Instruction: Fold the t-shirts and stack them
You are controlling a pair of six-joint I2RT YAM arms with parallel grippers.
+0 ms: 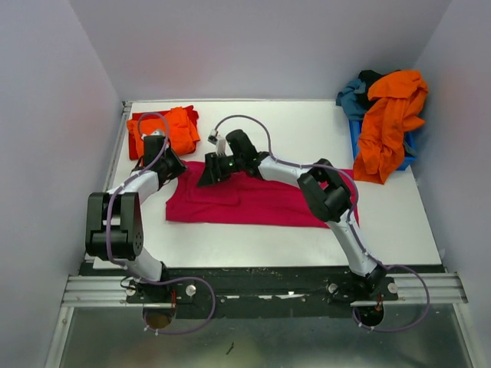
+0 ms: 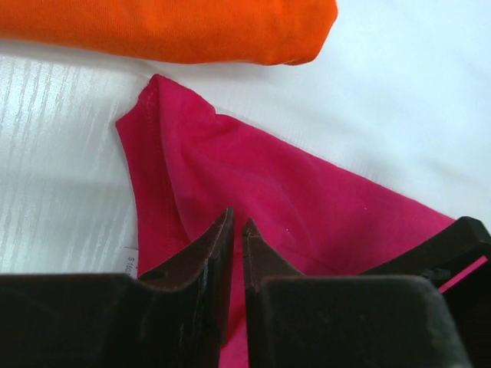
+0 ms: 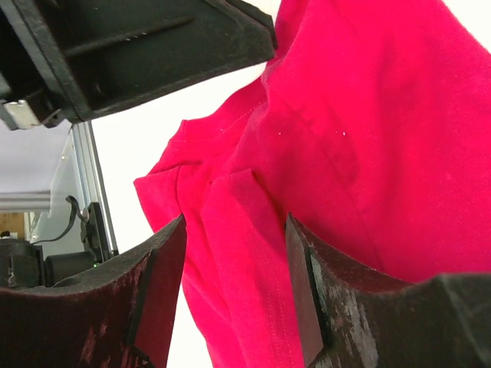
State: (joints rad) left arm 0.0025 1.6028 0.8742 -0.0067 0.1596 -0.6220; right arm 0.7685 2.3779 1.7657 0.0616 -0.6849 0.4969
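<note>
Spread across the middle of the bench [image 1: 307,130]: magenta-pink t-shirt [image 1: 261,205]. left gripper [image 2: 236,224] pinched almost shut on a raised fold at the shirt's far left corner. right gripper [image 3: 234,222] just beside, jaws well apart astride a ridge of the same cloth, not clamped. folded orange t-shirt [image 1: 170,129] at far left corner; loose orange tee [image 1: 393,123] draped over blue bin [image 1: 408,157] at far right.

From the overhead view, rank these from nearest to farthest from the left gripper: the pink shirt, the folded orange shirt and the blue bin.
1. pink t-shirt: spread mid-table, its left corner right at the left gripper.
2. folded orange t-shirt: just beyond, in the far left corner.
3. blue bin: across the table, at the far right edge.
</note>
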